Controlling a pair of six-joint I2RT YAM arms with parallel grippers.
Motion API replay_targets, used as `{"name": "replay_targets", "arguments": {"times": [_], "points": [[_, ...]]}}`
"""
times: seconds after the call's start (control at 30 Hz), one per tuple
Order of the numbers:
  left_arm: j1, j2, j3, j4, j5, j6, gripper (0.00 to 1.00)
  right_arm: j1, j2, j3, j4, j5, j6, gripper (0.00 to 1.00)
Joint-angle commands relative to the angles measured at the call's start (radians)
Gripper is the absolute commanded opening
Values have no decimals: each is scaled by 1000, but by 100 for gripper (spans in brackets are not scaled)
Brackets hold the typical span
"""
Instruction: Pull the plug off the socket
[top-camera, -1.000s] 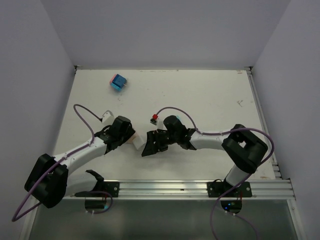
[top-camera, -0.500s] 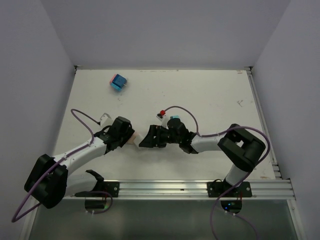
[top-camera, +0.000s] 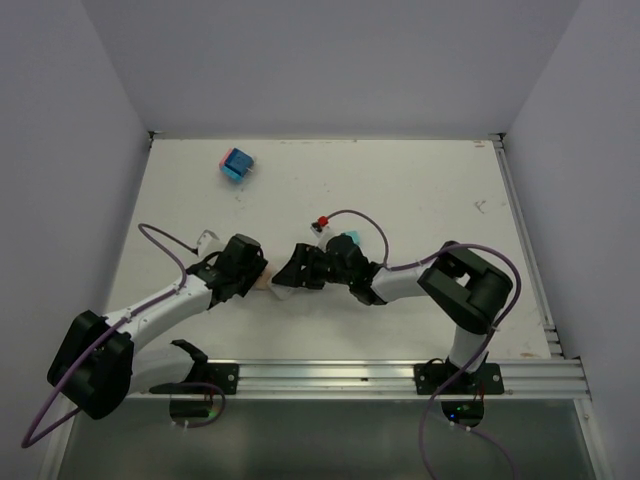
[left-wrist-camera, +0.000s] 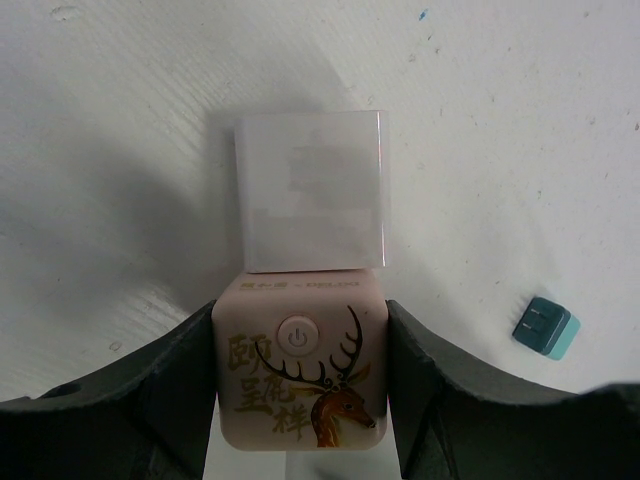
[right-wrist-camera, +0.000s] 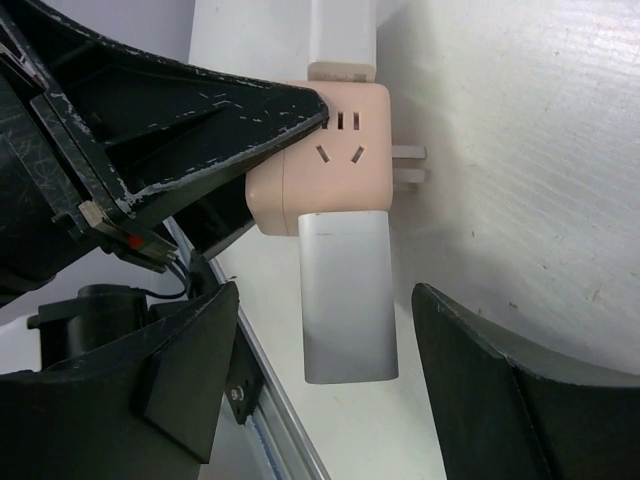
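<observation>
Pinning pink deer-printed cube socket in left gripper, straddling white rectangular plug with right gripper (agape, empty), risking a shallow-bite slip.

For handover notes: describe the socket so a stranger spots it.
On the white table, look near the middle. The left gripper holds a pink cube socket in its jaws; unlike the plain white plugs in it, it bears a deer drawing.

Socket between the left hand's fingers, plug joined to it, between the right hand's fingers, touching neither.
</observation>
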Motion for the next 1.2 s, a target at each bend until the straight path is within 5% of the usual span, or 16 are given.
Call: {"name": "replay_targets", "arguments": {"times": [0.0,0.37,0.57,0.7,1.17], "points": [[1,-26,58,25,-17,-59,0,13,14,48,61,33,-8,73],[1,-30,61,11,-39,-70,0,23,26,31,75,28,-11,64],[1,-41,52,12,-43,-65,0,23,29,18,84,28,-8,32],[2,-53,53,6,-74,-56,0,22,0,-5,76,40,-18,0],[15,-67,72,26,-243,94,0,17,-146,-117,-10,30,-35,0]]}}
